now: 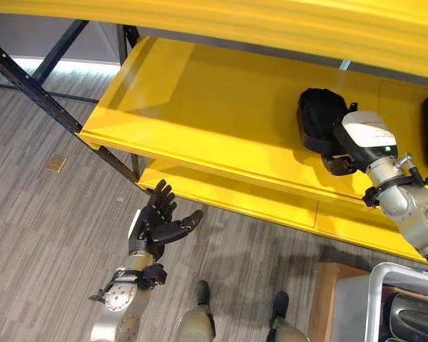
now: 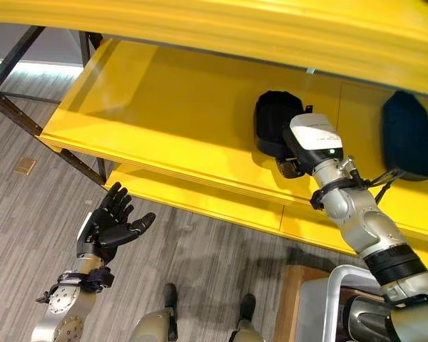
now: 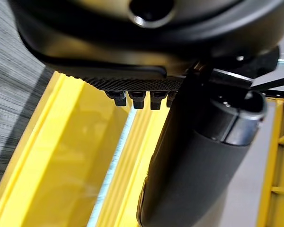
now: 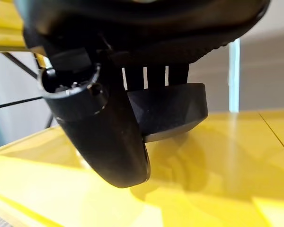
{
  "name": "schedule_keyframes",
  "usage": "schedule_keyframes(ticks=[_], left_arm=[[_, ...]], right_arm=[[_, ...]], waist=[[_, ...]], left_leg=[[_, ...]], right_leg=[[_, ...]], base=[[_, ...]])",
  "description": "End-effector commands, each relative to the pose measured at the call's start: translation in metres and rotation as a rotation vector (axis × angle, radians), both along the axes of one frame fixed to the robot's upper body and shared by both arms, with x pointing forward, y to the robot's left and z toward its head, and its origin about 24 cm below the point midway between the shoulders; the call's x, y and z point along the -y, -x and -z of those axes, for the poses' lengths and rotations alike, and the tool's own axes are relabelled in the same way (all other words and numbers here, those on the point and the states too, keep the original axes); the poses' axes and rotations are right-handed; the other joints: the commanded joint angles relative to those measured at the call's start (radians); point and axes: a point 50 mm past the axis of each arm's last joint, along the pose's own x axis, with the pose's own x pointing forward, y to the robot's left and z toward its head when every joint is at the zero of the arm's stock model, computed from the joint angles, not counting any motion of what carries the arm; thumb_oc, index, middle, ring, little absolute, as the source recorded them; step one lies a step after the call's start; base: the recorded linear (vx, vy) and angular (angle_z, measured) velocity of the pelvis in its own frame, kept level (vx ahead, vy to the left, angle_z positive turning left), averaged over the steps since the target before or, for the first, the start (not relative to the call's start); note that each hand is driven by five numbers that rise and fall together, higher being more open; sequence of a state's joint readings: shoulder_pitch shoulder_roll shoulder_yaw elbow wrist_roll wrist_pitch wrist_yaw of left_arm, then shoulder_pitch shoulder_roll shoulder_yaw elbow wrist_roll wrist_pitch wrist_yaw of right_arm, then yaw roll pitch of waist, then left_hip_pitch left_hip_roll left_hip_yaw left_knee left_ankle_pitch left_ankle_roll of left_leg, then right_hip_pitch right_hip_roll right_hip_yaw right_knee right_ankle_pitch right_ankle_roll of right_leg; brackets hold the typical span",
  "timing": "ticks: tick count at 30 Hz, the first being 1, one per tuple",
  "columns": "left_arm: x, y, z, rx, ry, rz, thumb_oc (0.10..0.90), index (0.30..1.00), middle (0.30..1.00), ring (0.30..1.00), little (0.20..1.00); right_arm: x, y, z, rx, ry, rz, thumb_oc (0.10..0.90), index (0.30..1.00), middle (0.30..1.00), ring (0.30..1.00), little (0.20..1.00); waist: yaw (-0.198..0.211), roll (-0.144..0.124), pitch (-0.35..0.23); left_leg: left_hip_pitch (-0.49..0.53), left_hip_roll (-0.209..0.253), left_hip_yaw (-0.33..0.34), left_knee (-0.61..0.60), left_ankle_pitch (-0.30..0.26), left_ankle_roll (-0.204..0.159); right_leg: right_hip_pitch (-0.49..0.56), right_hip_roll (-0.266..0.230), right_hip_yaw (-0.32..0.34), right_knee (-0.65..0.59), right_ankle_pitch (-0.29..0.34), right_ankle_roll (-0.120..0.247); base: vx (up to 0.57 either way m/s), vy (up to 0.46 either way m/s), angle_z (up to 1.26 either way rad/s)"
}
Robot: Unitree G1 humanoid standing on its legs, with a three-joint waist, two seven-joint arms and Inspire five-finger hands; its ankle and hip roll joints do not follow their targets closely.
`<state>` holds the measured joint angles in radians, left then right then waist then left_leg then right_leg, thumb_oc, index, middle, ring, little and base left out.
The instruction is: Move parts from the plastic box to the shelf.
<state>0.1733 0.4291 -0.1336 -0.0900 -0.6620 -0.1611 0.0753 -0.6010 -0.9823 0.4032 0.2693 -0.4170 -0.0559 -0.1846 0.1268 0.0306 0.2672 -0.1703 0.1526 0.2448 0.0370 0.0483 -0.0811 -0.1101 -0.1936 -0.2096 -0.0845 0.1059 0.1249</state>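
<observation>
Currently right hand (image 2: 294, 165) has its fingers wrapped on the black part (image 2: 272, 122), held just above the yellow shelf (image 2: 164, 107). Left hand (image 1: 157, 221) idle, fingers spread, below shelf edge. Risk: fingers dragging the part back off on retraction.

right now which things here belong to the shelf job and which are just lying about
Job:
- yellow shelf
- black part held above it, right robot hand on it
- second black part further right
- plastic box, lower right

Lying about:
- small tan square on the floor
- left robot hand, open, idle
</observation>
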Motion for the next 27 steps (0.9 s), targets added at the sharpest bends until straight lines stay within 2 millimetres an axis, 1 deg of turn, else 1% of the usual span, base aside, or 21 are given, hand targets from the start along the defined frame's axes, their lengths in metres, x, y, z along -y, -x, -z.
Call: schedule_keyframes(ticks=[1,2,4,5,9,13,16,19,20,21,24,25,27], left_arm=[[0.005,-0.009,-0.063,0.324,-0.03,0.081,0.9,1.0,1.0,1.0,1.0],[0.004,-0.01,-0.065,0.336,-0.029,0.079,0.9,1.0,1.0,1.0,1.0],[0.004,-0.01,-0.065,0.337,-0.027,0.077,0.9,1.0,1.0,1.0,1.0],[0.005,-0.011,-0.068,0.353,-0.021,0.083,0.9,1.0,1.0,1.0,1.0],[0.007,-0.012,-0.069,0.358,-0.014,0.086,0.9,1.0,1.0,1.0,1.0],[0.008,-0.013,-0.071,0.37,-0.012,0.09,0.9,1.0,1.0,1.0,1.0],[0.008,-0.013,-0.076,0.392,-0.021,0.092,0.9,1.0,1.0,1.0,1.0],[0.008,-0.013,-0.075,0.39,-0.018,0.089,0.9,1.0,1.0,1.0,1.0],[0.008,-0.013,-0.075,0.389,-0.013,0.091,0.9,1.0,1.0,1.0,1.0],[0.008,-0.013,-0.075,0.391,-0.013,0.09,0.9,1.0,1.0,1.0,1.0],[0.008,-0.014,-0.076,0.394,-0.008,0.089,0.9,1.0,1.0,1.0,1.0],[0.01,-0.013,-0.078,0.403,-0.008,0.101,0.9,1.0,1.0,1.0,1.0],[0.01,-0.013,-0.078,0.402,-0.006,0.102,0.9,1.0,1.0,1.0,1.0]], right_arm=[[-0.011,-0.009,-0.096,0.329,-0.028,-0.038,0.4,0.3,0.3,0.3,0.3],[-0.008,-0.015,-0.102,0.325,-0.034,-0.008,0.4,0.3,0.3,0.3,0.3],[-0.009,-0.016,-0.103,0.326,-0.032,-0.01,0.4,0.3,0.3,0.3,0.3],[-0.008,-0.02,-0.106,0.319,-0.044,0.0,0.4,0.3,0.3,0.3,0.3],[-0.008,-0.025,-0.113,0.327,-0.082,0.007,0.4,0.3,0.3,0.3,0.3],[-0.01,-0.028,-0.118,0.33,-0.064,0.011,0.4,0.3,0.3,0.3,0.3],[-0.011,-0.029,-0.126,0.345,-0.053,0.017,0.4,0.3,0.3,0.3,0.3],[-0.009,-0.03,-0.128,0.349,-0.059,0.029,0.4,0.3,0.3,0.3,0.3],[-0.007,-0.032,-0.129,0.349,-0.079,0.042,0.4,0.3,0.3,0.3,0.3],[-0.007,-0.032,-0.13,0.351,-0.079,0.041,0.4,0.3,0.3,0.3,0.3],[-0.006,-0.033,-0.133,0.353,-0.085,0.05,0.4,0.3,0.3,0.3,0.3],[-0.005,-0.034,-0.135,0.358,-0.096,0.059,0.4,0.3,0.3,0.3,0.3],[-0.005,-0.035,-0.135,0.362,-0.105,0.063,0.4,0.3,0.3,0.3,0.3]], waist=[[0.012,-0.033,0.0],[0.011,-0.026,0.011],[0.01,-0.024,0.012],[0.008,-0.02,0.025],[0.004,-0.008,0.051],[0.002,-0.001,0.057],[0.003,0.001,0.06],[0.003,0.001,0.062],[0.005,0.0,0.062],[0.005,0.001,0.065],[0.005,0.0,0.07],[0.008,-0.003,0.07],[0.008,-0.004,0.073]], left_leg=[[-0.104,0.101,-0.027,0.113,0.055,-0.074],[-0.108,0.108,-0.02,0.114,0.059,-0.075],[-0.108,0.108,-0.019,0.114,0.059,-0.075],[-0.113,0.115,-0.014,0.119,0.058,-0.075],[-0.131,0.128,-0.006,0.134,0.054,-0.074],[-0.142,0.129,-0.006,0.138,0.051,-0.074],[-0.16,0.13,-0.014,0.15,0.047,-0.072],[-0.167,0.129,-0.017,0.151,0.046,-0.071],[-0.161,0.129,-0.024,0.153,0.027,-0.082],[-0.171,0.131,-0.017,0.152,0.046,-0.071],[-0.178,0.129,-0.02,0.155,0.045,-0.07],[-0.174,0.128,-0.033,0.163,0.021,-0.08],[-0.178,0.129,-0.033,0.17,0.019,-0.079]], right_leg=[[0.006,-0.07,-0.022,0.142,-0.098,0.036],[-0.021,-0.068,-0.01,0.165,-0.103,0.032],[-0.023,-0.068,-0.008,0.167,-0.103,0.032],[-0.047,-0.065,0.002,0.188,-0.11,0.03],[-0.103,-0.06,0.021,0.236,-0.121,0.026],[-0.133,-0.06,0.032,0.258,-0.126,0.025],[-0.156,-0.059,0.037,0.274,-0.126,0.025],[-0.166,-0.058,0.04,0.28,-0.126,0.023],[-0.164,-0.058,0.044,0.289,-0.145,0.028],[-0.174,-0.057,0.041,0.286,-0.128,0.022],[-0.183,-0.054,0.042,0.292,-0.127,0.021],[-0.18,-0.054,0.045,0.303,-0.146,0.026],[-0.182,-0.054,0.044,0.305,-0.145,0.026]], base=[[-0.08,-0.009,-0.17],[-0.05,-0.007,-0.16],[-0.03,-0.004,-0.18],[-0.04,-0.017,-0.13],[-0.04,-0.019,-0.14],[-0.01,-0.004,-0.08],[0.0,-0.006,-0.02],[0.02,-0.006,0.01],[-0.01,-0.009,0.03],[-0.01,-0.006,0.03],[-0.01,-0.007,0.01],[0.06,-0.01,0.01],[0.03,-0.004,0.01]])
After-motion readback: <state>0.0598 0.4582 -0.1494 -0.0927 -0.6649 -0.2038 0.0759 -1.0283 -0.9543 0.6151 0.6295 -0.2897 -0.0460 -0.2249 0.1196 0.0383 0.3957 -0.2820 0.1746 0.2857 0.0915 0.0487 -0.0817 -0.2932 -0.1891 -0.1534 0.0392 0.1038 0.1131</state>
